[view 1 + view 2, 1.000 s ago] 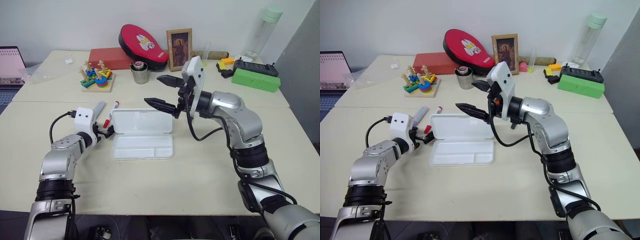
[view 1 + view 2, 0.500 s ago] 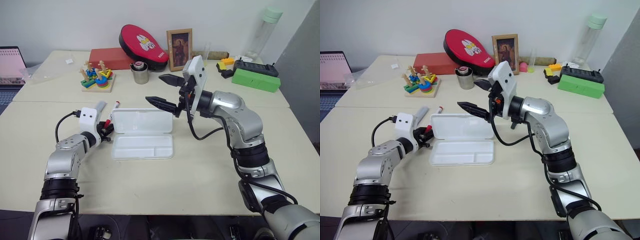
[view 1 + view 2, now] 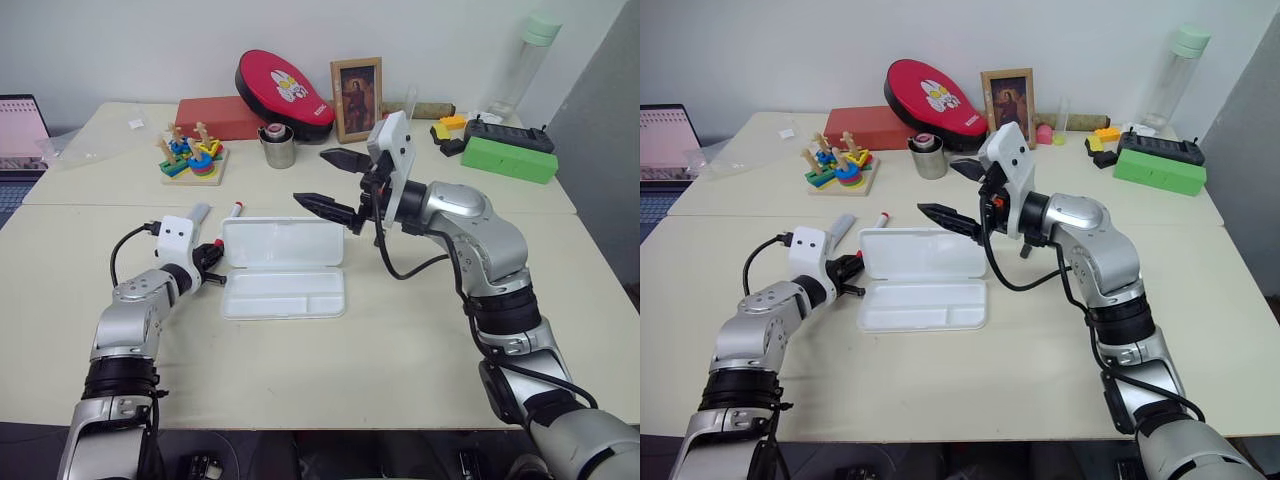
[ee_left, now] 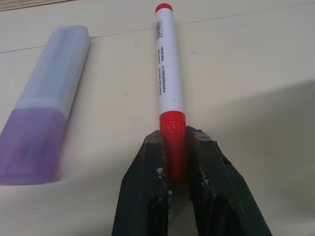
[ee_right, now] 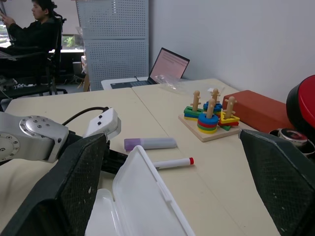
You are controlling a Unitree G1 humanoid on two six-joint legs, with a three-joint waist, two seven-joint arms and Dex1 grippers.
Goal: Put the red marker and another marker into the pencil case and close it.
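Right now the left gripper is clenched on the red cap of the red marker, which lies flat on the worktop; its long axis runs away from the near edge toward the far edge, cap end nearest the gripper and the small red end pointing away. Just beside it, apart and not touching, lies the purple marker, roughly parallel, its darker purple end on the gripper's side and its paler end pointing away. Both markers sit just off the left short end of the pencil case, which lies open with its long axis parallel to the near edge, the lid spread flat toward the far edge and the shallow tray toward the near one. The right gripper hangs in the air above the case's far right corner, pointing toward the left, its jaws spread wide and holding nothing. Bare worktop lies between the case and the near edge. Toward the far edge stand a wooden ring stacker, a metal cup and a picture frame.
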